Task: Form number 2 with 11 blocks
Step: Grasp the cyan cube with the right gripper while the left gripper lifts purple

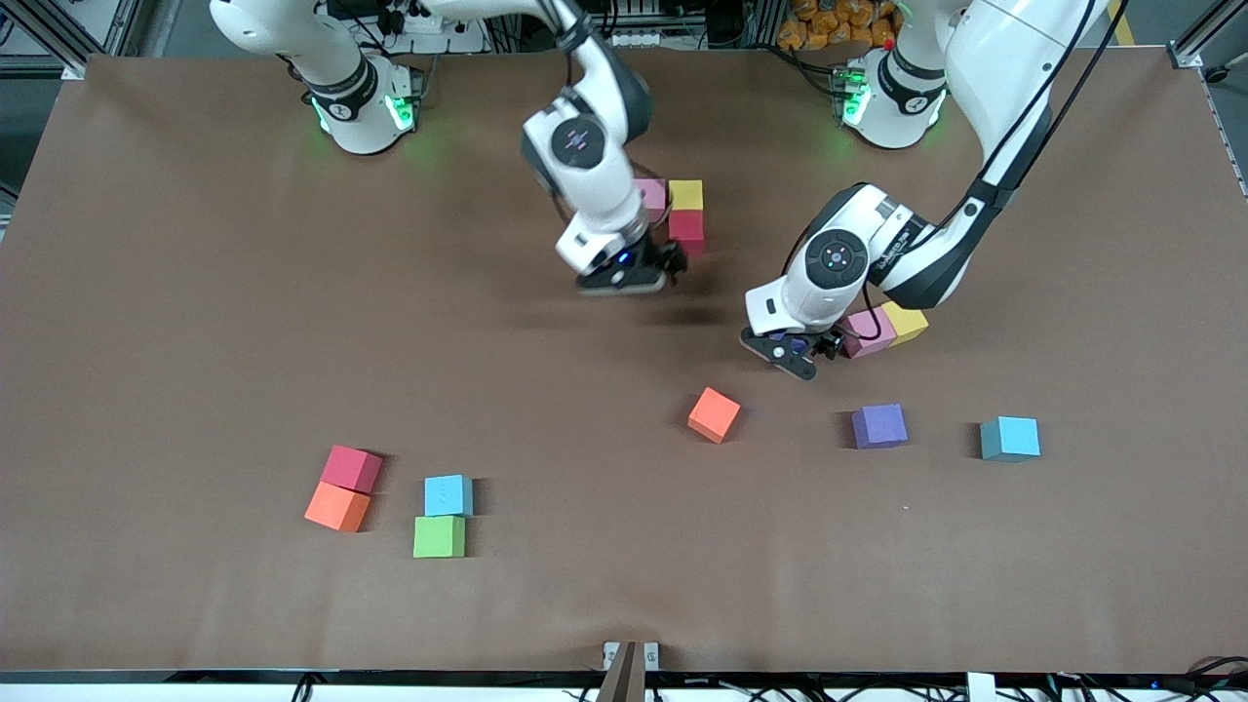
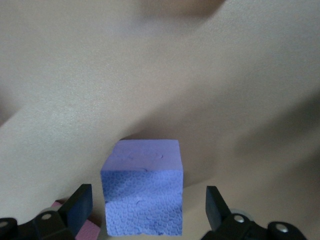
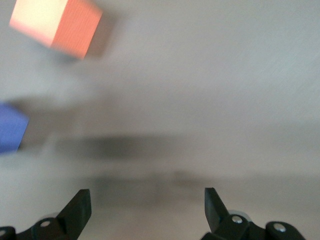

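The table (image 1: 195, 322) is carrying thirteen visible blocks in scattered groups. Both arms are reaching over its middle.

The number 2 is existing only as a three-block start close to the robots' bases: a pink block (image 1: 651, 193) and a yellow block (image 1: 685, 194) are sitting side by side, with a red block (image 1: 686, 226) touching the yellow one on its camera side. Eight blocks are therefore judged to be outstanding.

Loose stock is lying nearer the camera:
- a red and orange pair (image 1: 343, 487) and a light blue and green pair (image 1: 444, 517), toward the right arm's end;
- an orange block (image 1: 714, 414), a second purple block (image 1: 879, 426) and a light blue block (image 1: 1010, 438);
- a pink and yellow pair (image 1: 885, 329) just beside the left gripper (image 1: 795, 353).

The left gripper is hanging low over a purple block (image 2: 142, 195). Its fingers (image 2: 80, 205) are standing wide apart, one to each side of the block, gripping nothing.

The right gripper (image 1: 629, 281) is hovering over bare table beside the three-block start. Its fingers (image 3: 80, 207) are spread fully and holding nothing.

The step in hand appears to be the pick of the purple block. The next move is calling for a final descent, square closure on opposite faces without nudging the pink neighbour, then a lift toward the red block.
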Robot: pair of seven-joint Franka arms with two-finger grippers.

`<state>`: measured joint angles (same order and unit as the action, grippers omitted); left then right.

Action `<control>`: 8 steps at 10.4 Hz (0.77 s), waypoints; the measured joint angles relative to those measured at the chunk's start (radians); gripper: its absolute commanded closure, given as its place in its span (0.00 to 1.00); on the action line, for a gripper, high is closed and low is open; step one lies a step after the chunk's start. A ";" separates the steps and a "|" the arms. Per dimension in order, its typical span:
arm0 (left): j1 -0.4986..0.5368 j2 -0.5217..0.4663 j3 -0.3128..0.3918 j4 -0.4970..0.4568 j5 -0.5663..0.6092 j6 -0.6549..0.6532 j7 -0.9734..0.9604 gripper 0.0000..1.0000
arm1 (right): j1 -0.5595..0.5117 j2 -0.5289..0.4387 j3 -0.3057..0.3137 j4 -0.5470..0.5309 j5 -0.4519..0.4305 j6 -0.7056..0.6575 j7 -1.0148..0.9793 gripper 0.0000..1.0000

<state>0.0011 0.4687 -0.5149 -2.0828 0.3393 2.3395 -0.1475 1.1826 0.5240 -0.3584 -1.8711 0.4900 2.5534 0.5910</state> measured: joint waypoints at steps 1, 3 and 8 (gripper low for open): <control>-0.001 0.011 0.000 0.001 0.015 0.000 -0.030 0.00 | -0.040 0.000 -0.011 0.000 -0.001 -0.001 -0.046 0.00; -0.003 0.030 -0.001 0.003 0.039 0.000 -0.091 0.15 | -0.099 0.000 -0.049 0.000 -0.001 -0.003 -0.140 0.00; 0.006 0.037 -0.001 0.015 0.040 0.000 -0.162 0.54 | -0.190 0.008 -0.140 0.012 -0.222 -0.011 -0.262 0.00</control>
<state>0.0076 0.5057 -0.5162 -2.0678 0.3791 2.3395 -0.3091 0.9922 0.5317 -0.4988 -1.8596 0.2678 2.5421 0.3293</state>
